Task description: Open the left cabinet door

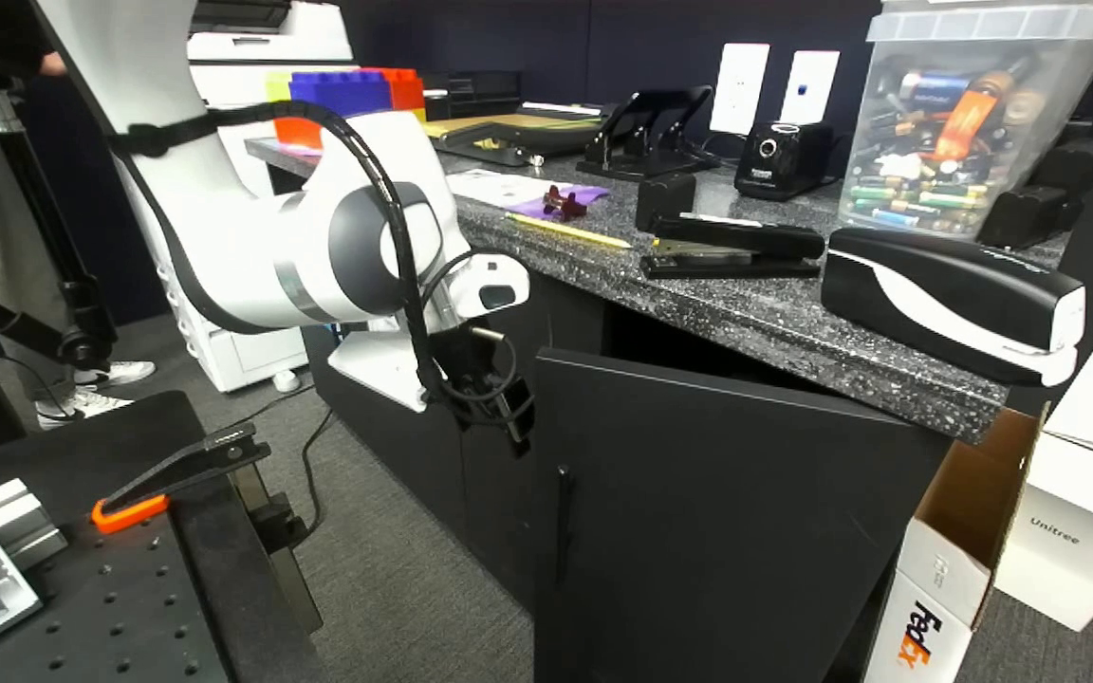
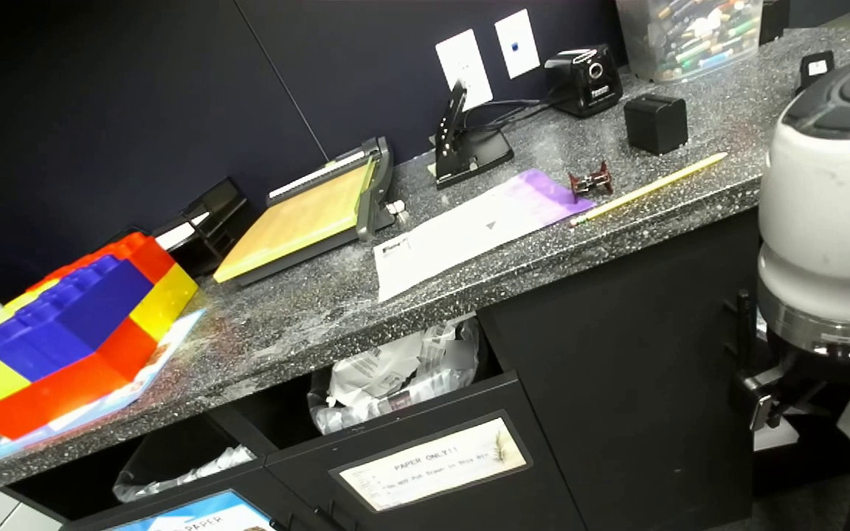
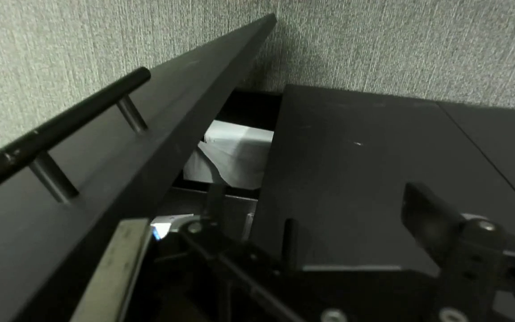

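Note:
The left cabinet door (image 2: 646, 354) is black and shut flush with the cabinet front; it also shows in the wrist view (image 3: 356, 170). Its black bar handle (image 2: 744, 324) stands near its right edge. In the wrist view the handle (image 3: 289, 241) shows between my spread fingers, nearer the left finger, its lower part hidden by the gripper. My gripper (image 3: 315, 203) is open and holds nothing. In both exterior views the gripper (image 1: 511, 422) is at the cabinet front, near the handle (image 2: 757, 402). I cannot tell whether a finger touches the handle.
The right cabinet door (image 1: 717, 531) stands swung open beside the gripper, its bar handle (image 3: 61, 129) jutting out. White paper (image 3: 239, 154) lies inside the cabinet. The speckled countertop (image 1: 736, 332) overhangs above, bearing staplers and a pencil. A black table (image 1: 252, 569) stands opposite.

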You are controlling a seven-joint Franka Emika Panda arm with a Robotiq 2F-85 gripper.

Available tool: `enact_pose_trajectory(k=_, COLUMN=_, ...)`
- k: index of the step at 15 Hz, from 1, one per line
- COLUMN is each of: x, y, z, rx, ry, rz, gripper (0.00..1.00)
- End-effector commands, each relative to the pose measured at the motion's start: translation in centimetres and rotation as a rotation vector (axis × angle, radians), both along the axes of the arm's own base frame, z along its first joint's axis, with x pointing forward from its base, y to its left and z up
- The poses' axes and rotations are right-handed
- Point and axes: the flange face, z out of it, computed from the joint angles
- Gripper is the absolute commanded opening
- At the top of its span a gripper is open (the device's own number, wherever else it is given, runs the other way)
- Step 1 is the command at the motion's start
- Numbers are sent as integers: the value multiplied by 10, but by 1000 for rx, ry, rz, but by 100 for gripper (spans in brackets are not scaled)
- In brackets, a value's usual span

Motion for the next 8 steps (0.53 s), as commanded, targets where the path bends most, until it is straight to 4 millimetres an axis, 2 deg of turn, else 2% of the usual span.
enact_pose_trajectory(k=1, x=18, y=3, z=-24, rx=-2, ry=-87, rz=26, gripper=100)
enact_pose_trajectory(k=8, x=40, y=5, z=-58, rx=-27, ry=-166, rz=69, gripper=100)
